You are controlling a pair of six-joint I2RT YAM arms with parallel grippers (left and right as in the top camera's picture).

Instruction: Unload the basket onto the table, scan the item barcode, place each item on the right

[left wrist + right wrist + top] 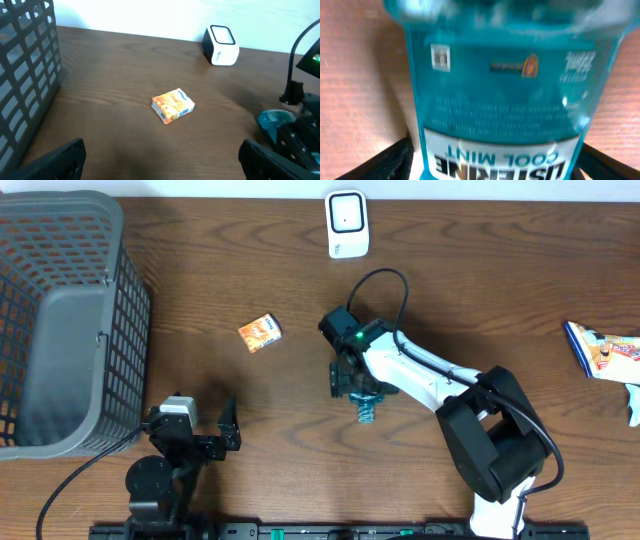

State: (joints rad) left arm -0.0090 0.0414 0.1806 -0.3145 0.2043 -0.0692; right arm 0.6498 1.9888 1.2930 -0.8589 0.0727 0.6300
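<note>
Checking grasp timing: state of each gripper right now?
Left gripper: open, holding nothing.
Right gripper: straddles the Listerine bottle; whether it is closed on it cannot be told.

Brown wooden table (220, 270) with basket (130, 310), scanner (347, 224), orange box (260, 333), mouthwash bottle (505, 100), packet (603, 350)

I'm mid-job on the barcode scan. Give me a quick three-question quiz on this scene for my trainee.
1. Which lies nearer the grey plastic mesh basket: the small orange cardboard box or the white box-shaped barcode scanner?
2. True or false: the left gripper holds nothing, jaws open.
3. What lies between the fingers of the right gripper? A) the scanner B) a translucent teal Listerine mouthwash bottle C) the box
Key: 1 the box; 2 true; 3 B.
</note>
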